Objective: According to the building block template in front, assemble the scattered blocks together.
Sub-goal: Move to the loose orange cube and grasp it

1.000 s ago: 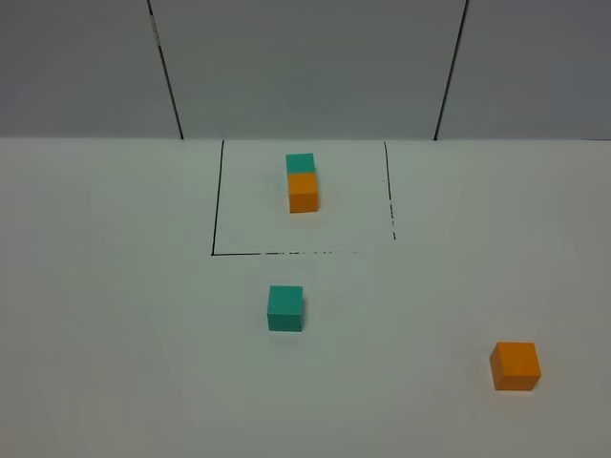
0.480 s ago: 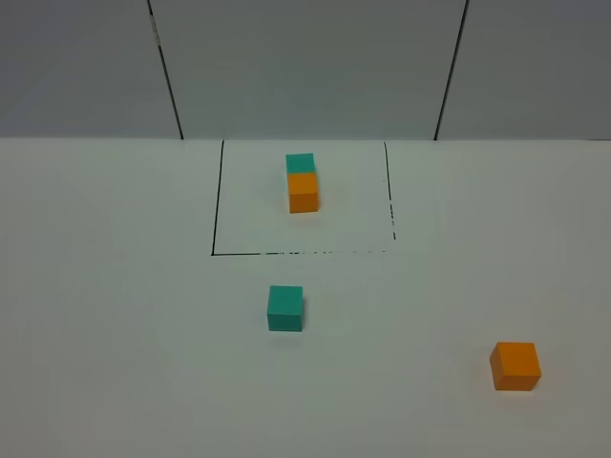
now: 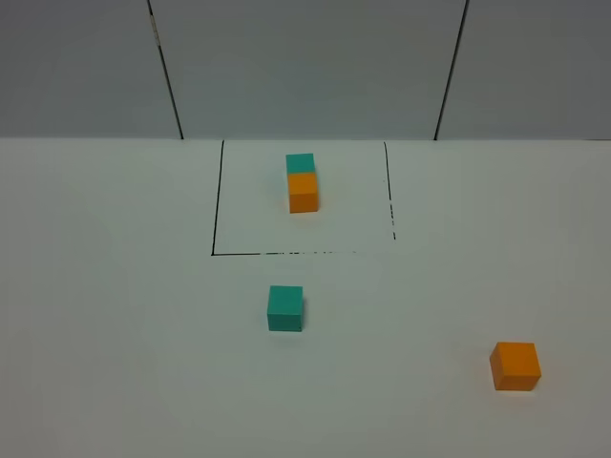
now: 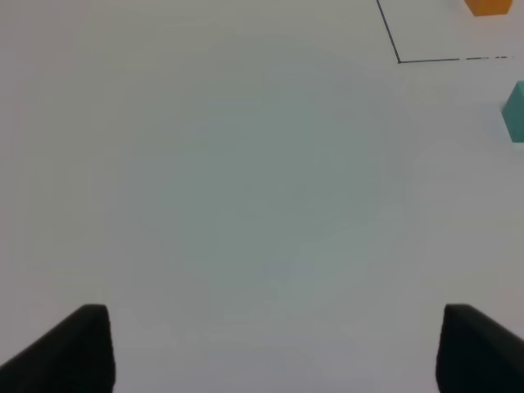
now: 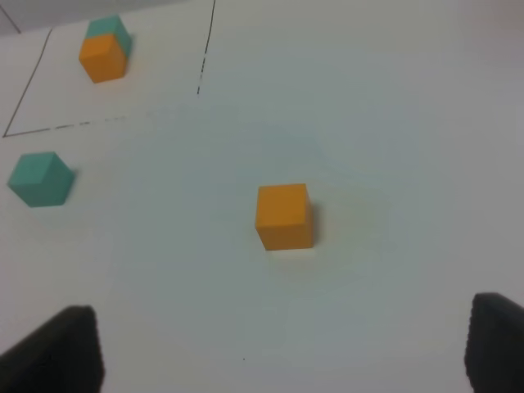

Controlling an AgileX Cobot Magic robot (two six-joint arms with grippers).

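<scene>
The template, a teal cube (image 3: 300, 163) touching an orange cube (image 3: 304, 192), sits inside a black-lined square (image 3: 216, 210) at the back middle. It also shows in the right wrist view (image 5: 102, 51). A loose teal cube (image 3: 284, 308) (image 5: 39, 178) lies just in front of the square. A loose orange cube (image 3: 516, 366) (image 5: 284, 216) lies at the front right. The arms do not show in the exterior view. My left gripper (image 4: 274, 352) is open over bare table, with the loose teal cube (image 4: 516, 110) at the frame's edge. My right gripper (image 5: 282, 352) is open, short of the loose orange cube.
The table (image 3: 115, 315) is plain white. Grey wall panels (image 3: 305, 67) with dark seams stand behind its back edge. The square's front line (image 3: 286, 253) is partly broken.
</scene>
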